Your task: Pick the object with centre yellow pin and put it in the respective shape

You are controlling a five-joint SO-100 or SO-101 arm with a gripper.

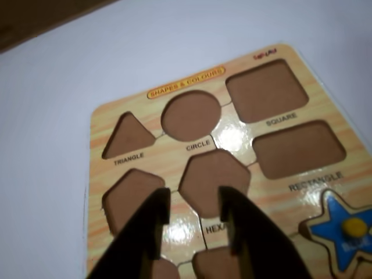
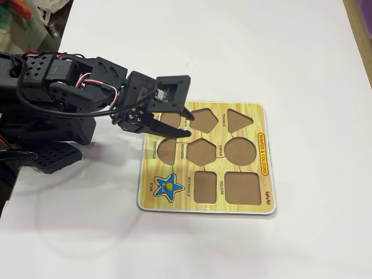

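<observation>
The wooden shape board (image 2: 263, 174) lay flat on the white worktop (image 2: 290, 58), its recesses labelled triangle, circle, square, rectangle, hexagon and star. Most of them were bare brown cut-outs. In the fixed view the blue star piece (image 2: 165, 186) sat in the star recess at the board's lower-left corner, level with the board face, with the yellow pin (image 2: 167, 185) at its centre. In the wrist view the same star (image 1: 340, 229) showed at the right edge, partly cut off by the frame, its pin (image 1: 354, 226) standing up from the middle.

The claw (image 1: 195, 218) was released — its two dark fingers (image 1: 148, 226) stood apart with a clear gap between them and nothing held. In the wrist view they came up from the bottom edge and framed the hexagon recess (image 1: 214, 177) and the glossy strip of board below it. In the fixed view the claw (image 2: 177, 119) hung over the board's upper-left part, above the recesses there, well apart from the star — which sat towards the near edge of the board. The black arm (image 2: 58, 87) reached in from the left of that view.
</observation>
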